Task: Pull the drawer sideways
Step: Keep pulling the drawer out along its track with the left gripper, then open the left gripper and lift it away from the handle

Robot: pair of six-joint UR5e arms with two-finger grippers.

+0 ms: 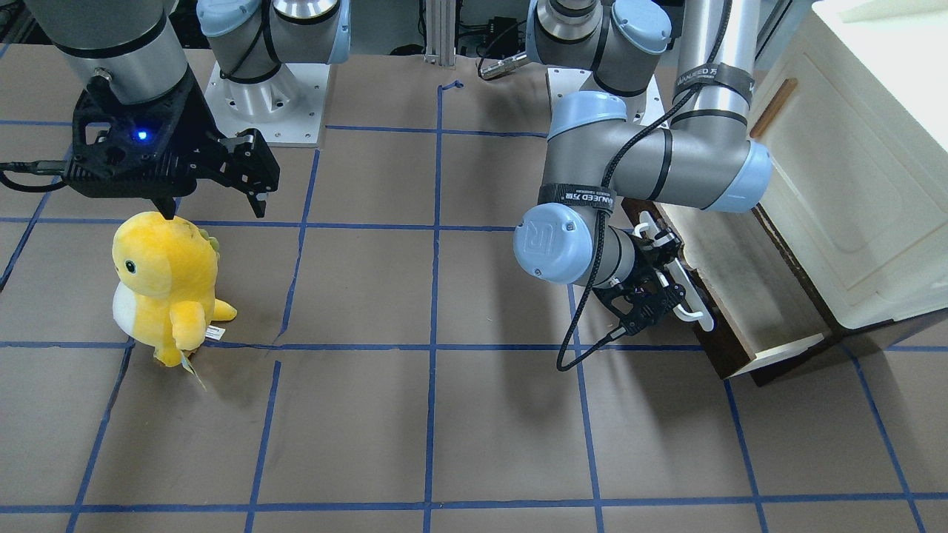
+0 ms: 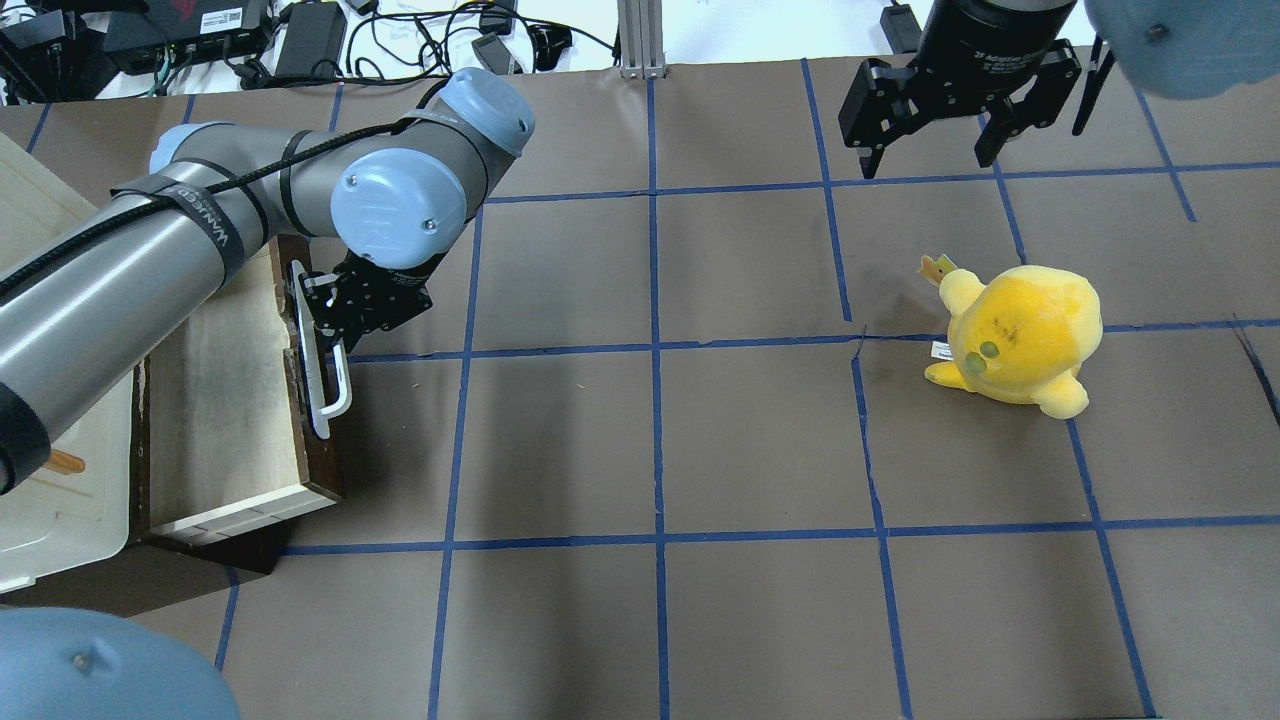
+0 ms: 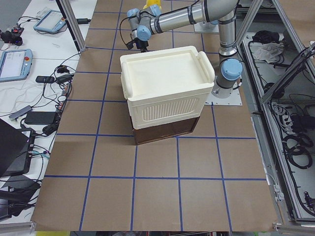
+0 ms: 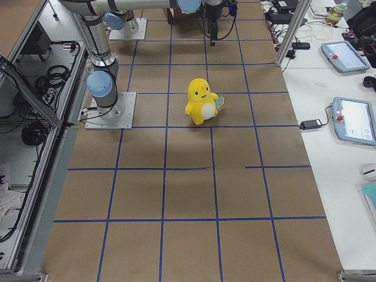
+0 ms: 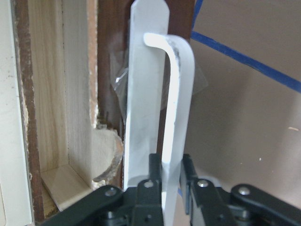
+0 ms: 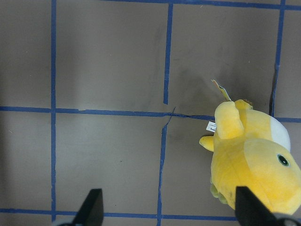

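Left gripper clamps the white handle; overhead, handle axis runs 12-to-6, drawer body at 9 o'clock of gripper.

Forearm strap: read "VANJEED" in white on the black band around the left arm.
Wrist strap: carried the same "VANJEED", followed by characters too small to read.
Blue joint cap: bore a raised "UR" logo.
Right gripper: showed "2F Adaptive" in white on its black body; the rest was cut off.
Plush toy's tag: print was illegible.
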